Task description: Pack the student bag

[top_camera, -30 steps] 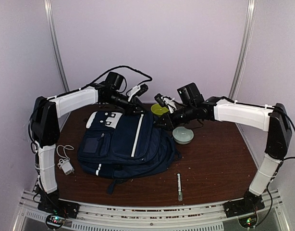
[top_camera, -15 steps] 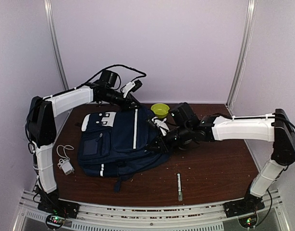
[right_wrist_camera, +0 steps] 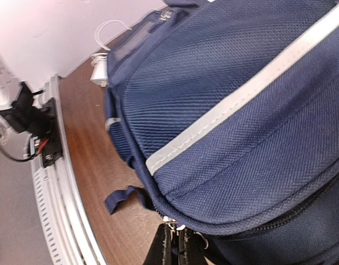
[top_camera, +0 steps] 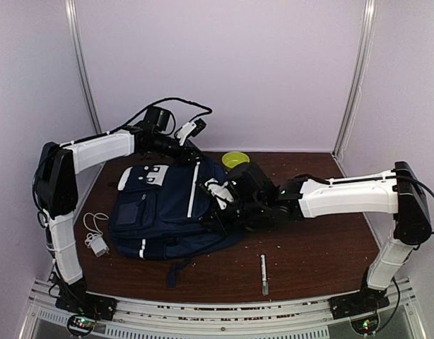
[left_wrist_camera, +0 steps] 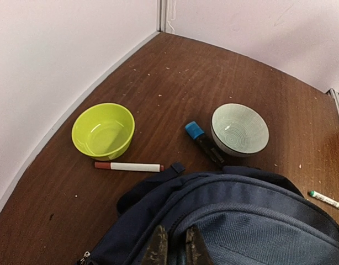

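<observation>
Soft blue student bag (top_camera: 167, 212) lying flat on the brown wooden counter (top_camera: 323, 240).
The bag is woven navy cloth, puffy and round, with a white stripe, and it sits on the left half of the counter. The left end effector (left_wrist_camera: 176, 248) is pinched shut on the cloth at the bag's top edge. The right end effector (right_wrist_camera: 174, 243) is closed tight on a small shiny zipper pull (right_wrist_camera: 170, 223) at the bag's side.

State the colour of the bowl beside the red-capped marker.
Lime green bowl; it shows best in the left wrist view.
</observation>
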Controlling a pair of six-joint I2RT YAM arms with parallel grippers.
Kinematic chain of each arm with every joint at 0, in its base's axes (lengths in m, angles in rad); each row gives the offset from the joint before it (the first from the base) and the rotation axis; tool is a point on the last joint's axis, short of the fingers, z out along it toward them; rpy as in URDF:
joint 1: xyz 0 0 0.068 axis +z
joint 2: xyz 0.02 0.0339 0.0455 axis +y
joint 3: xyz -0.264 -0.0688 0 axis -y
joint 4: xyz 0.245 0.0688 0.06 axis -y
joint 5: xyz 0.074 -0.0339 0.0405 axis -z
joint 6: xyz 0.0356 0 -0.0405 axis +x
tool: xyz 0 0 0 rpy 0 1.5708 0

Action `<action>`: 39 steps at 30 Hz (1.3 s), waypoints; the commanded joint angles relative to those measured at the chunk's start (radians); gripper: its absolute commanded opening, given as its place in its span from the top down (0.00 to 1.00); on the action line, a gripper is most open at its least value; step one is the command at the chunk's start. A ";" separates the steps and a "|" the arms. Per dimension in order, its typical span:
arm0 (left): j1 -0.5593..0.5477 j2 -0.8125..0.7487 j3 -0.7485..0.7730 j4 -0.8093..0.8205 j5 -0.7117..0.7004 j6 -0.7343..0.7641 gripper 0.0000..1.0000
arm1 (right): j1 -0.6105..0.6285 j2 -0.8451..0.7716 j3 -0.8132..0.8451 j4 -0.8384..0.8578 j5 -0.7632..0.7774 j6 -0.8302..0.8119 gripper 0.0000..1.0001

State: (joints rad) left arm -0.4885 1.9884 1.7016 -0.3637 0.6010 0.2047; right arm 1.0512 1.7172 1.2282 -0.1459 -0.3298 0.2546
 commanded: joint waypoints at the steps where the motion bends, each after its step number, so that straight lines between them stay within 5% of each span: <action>1: 0.029 -0.063 -0.042 0.385 -0.152 -0.139 1.00 | 0.077 0.041 0.140 -0.115 0.202 0.061 1.00; 7: 0.027 -0.067 -0.063 0.448 -0.212 -0.200 1.00 | 0.124 -0.009 0.166 -0.215 0.461 0.166 1.00; 18: 0.016 -0.053 -0.052 0.519 -0.202 -0.241 1.00 | 0.209 0.276 0.597 -0.512 0.492 0.156 1.00; 28: 0.013 -0.073 -0.077 0.527 -0.194 -0.238 1.00 | 0.231 0.234 0.514 -0.118 0.186 0.050 1.00; 32: 0.012 -0.098 -0.131 0.541 -0.176 -0.216 1.00 | 0.212 0.271 0.540 -0.101 0.106 0.066 0.88; 35: 0.013 -0.142 -0.202 0.547 -0.125 -0.159 1.00 | 0.197 0.195 0.419 -0.035 0.140 0.088 0.72; 39: 0.013 -0.190 -0.263 0.529 -0.081 -0.086 1.00 | 0.186 0.060 0.264 0.004 0.153 0.090 0.65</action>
State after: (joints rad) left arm -0.4889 1.8999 1.4673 -0.0154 0.5014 0.0536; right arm 1.2289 1.9251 1.5963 -0.2684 -0.1093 0.3447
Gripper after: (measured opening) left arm 0.083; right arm 0.329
